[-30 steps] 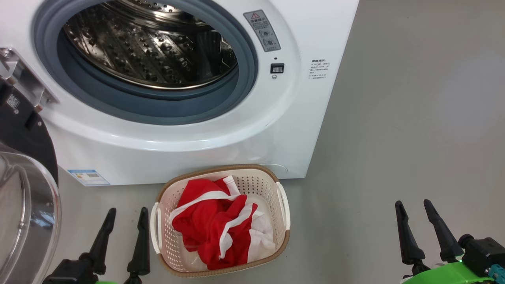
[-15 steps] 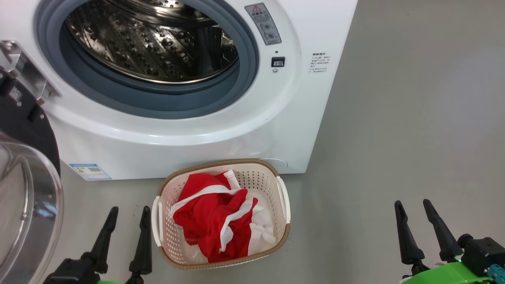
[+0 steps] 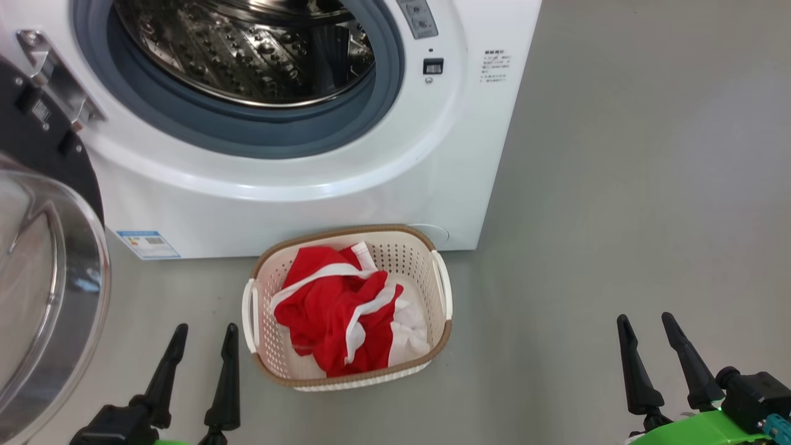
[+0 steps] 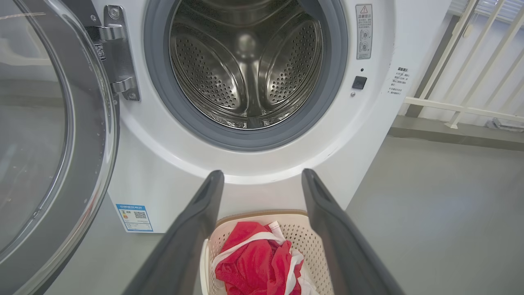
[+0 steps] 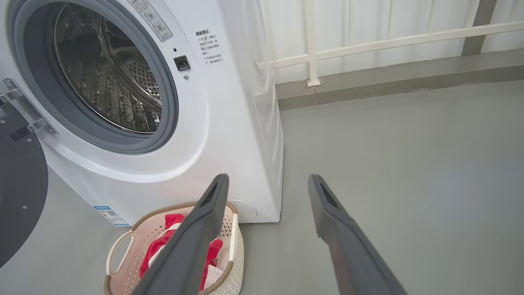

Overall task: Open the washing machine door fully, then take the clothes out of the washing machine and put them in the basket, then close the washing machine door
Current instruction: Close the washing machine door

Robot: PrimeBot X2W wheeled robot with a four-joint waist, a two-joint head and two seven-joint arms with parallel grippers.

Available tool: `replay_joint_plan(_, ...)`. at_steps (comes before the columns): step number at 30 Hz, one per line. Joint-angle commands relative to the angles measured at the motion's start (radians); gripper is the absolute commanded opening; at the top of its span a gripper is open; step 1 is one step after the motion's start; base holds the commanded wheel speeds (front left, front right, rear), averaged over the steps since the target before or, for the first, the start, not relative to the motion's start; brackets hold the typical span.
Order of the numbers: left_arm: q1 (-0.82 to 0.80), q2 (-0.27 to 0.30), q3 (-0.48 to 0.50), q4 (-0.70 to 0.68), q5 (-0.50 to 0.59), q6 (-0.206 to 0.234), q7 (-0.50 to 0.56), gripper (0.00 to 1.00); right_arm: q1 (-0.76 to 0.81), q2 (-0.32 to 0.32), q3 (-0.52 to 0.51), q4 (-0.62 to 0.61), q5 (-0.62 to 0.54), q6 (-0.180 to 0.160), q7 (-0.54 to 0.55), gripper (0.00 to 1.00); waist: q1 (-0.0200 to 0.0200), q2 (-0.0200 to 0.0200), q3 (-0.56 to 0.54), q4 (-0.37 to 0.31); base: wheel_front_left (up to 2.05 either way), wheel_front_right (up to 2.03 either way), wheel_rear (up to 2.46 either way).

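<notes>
Though nothing itself has moved, change: our head camera shifted, so washer (image 3: 296,204) and basket (image 3: 415,269) show higher
Left gripper (image 3: 206,327): spread wide, empty, just beside basket
Right gripper (image 3: 644,317): spread wide, empty, well apart from it
Clothes (image 3: 327,309): in basket, touching neither gripper
Door (image 3: 43,259): open at our left

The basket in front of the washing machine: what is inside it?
The clothes, a red bundle with white bands and white parts, lie inside the basket. Perforated walls show around them. The floor under the bundle is covered, so anything beneath cannot be seen.
</notes>
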Motion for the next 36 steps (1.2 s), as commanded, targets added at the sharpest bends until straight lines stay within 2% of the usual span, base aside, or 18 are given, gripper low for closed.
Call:
replay_joint_plan(1, -0.021, 0.014, 0.028, -0.026, 0.006, -0.005, -0.005, 1.00, -0.017, -0.014, 0.024, -0.022, -0.009, 0.007, -0.006, 1.00, 0.0000, 0.0000, 0.001, 0.000, -1.00, 1.00, 0.00)
replay_joint_plan(10, -0.028, 0.014, 0.020, -0.025, 0.006, -0.005, -0.005, 1.00, -0.025, -0.013, 0.022, -0.020, -0.008, 0.007, -0.006, 1.00, 0.0000, 0.0000, 0.008, 0.001, -0.65, 0.65, 0.00)
replay_joint_plan(28, -0.033, 0.014, 0.012, -0.017, -0.005, -0.005, -0.005, 1.00, -0.026, -0.013, 0.020, -0.016, -0.008, 0.007, -0.006, 1.00, 0.0000, 0.0000, 0.001, 0.011, -0.01, 0.01, 0.00)
replay_joint_plan(36, -0.034, 0.014, -0.016, -0.002, -0.042, 0.006, -0.005, 1.00, -0.026, -0.013, 0.046, -0.007, -0.007, 0.007, -0.006, 1.00, 0.0000, 0.0000, -0.014, 0.087, 0.00, 0.00, 0.00)
